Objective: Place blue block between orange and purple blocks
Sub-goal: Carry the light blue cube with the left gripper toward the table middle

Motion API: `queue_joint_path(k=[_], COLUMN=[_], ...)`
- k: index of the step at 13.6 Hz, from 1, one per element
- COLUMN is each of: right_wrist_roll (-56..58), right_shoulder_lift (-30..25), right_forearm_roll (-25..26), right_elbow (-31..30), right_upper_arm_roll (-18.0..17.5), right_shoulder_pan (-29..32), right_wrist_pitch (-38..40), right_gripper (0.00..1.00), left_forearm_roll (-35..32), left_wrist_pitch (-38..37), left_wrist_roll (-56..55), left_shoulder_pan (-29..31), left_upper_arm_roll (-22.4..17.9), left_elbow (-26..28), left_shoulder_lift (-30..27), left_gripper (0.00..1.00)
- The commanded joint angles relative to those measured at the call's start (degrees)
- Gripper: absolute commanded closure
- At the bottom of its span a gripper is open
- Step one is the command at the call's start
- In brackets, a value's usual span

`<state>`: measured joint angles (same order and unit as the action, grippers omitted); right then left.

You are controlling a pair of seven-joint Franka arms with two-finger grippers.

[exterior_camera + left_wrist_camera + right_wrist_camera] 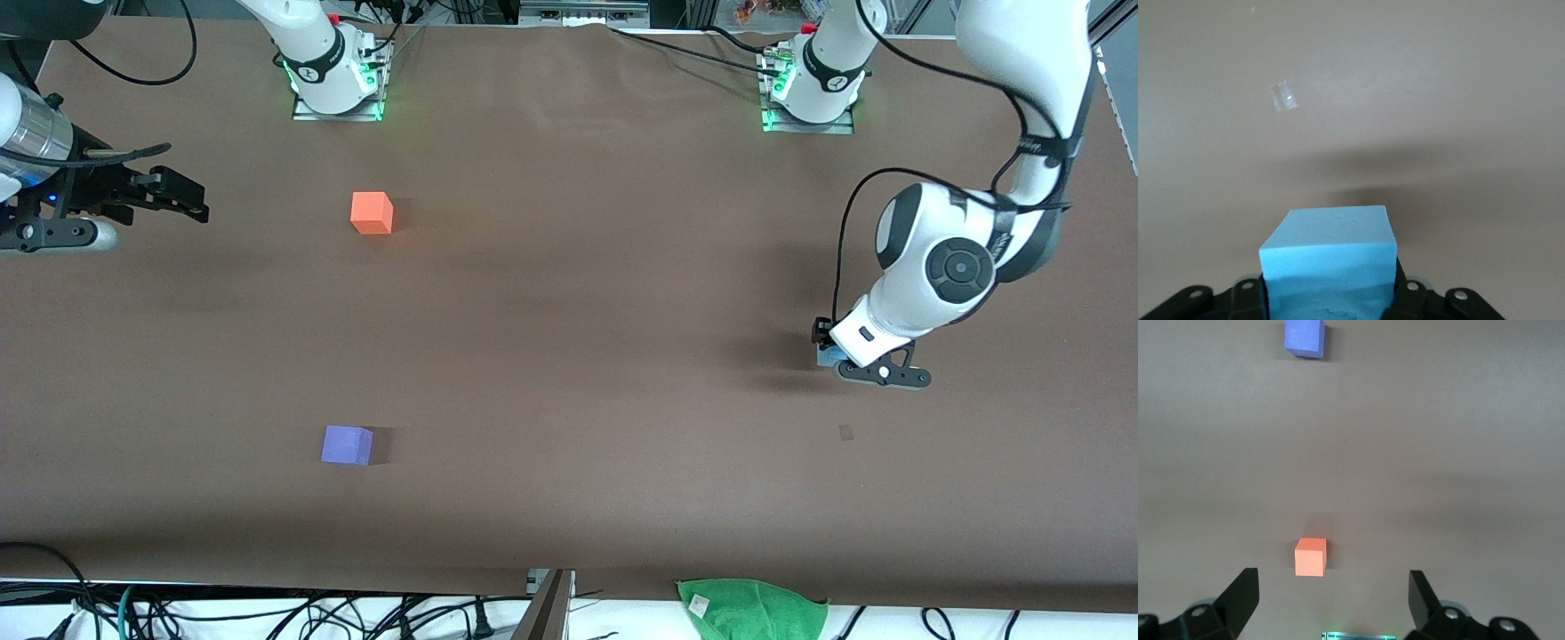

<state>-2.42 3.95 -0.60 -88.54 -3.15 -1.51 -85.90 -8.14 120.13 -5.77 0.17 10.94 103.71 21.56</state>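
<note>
The sky-blue block (1328,260) sits between the black fingers (1408,300) of my left gripper (1331,300), which is shut on it. In the front view that gripper (829,348) is low over the brown table toward the left arm's end, and only a sliver of the blue block (827,357) shows under it. The orange block (372,213) and the purple block (347,444) lie far apart toward the right arm's end, the purple one nearer the front camera. My right gripper (191,200) waits open and empty over the right arm's end of the table, with both blocks in its wrist view: orange (1311,557) and purple (1305,338).
A small clear tape mark (845,433) lies on the table just nearer the front camera than the left gripper. A green cloth (751,604) hangs at the table's front edge. Cables run along that edge and by the arm bases.
</note>
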Motion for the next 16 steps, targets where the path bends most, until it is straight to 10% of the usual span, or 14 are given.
queue_joint_path(k=[1, 8, 12, 13, 14, 16], right_wrist_roll=[0.4, 0.4, 0.4, 0.4, 0.4, 0.4], right_shoulder_lift=[-0.3, -0.3, -0.3, -0.3, -0.3, -0.3], right_forearm_roll=[-0.5, -0.5, -0.5, -0.5, -0.5, -0.5], right_elbow=[0.0, 0.0, 0.0, 0.0, 0.0, 0.0], right_upper_arm_roll=[-0.3, -0.3, -0.3, -0.3, -0.3, -0.3], right_shoulder_pan=[0.5, 0.5, 0.5, 0.5, 0.5, 0.5], right_wrist_pitch=[0.6, 0.6, 0.6, 0.6, 0.6, 0.6], right_gripper=[0.01, 0.01, 0.01, 0.01, 0.01, 0.00], left_forearm_roll=[2.7, 5.1, 4.7, 4.7, 4.5, 3.9], left_wrist_pitch=[-6.6, -5.4, 8.0, 9.3, 9.4, 9.4], left_wrist_roll=[-2.2, -28.0, -39.4, -40.1, -39.8, -39.5], left_shoulder_pan=[-2.4, -23.7, -29.8, -30.2, -30.2, -29.9], left_upper_arm_roll=[6.1, 6.6, 6.2, 5.9, 5.8, 5.8], left_elbow=[-7.5, -23.0, -23.8, -23.7, -23.7, -23.7], left_shoulder_lift=[1.5, 19.3, 26.6, 27.2, 27.4, 27.1], left_gripper=[0.68, 0.74, 0.71, 0.52, 0.01, 0.00])
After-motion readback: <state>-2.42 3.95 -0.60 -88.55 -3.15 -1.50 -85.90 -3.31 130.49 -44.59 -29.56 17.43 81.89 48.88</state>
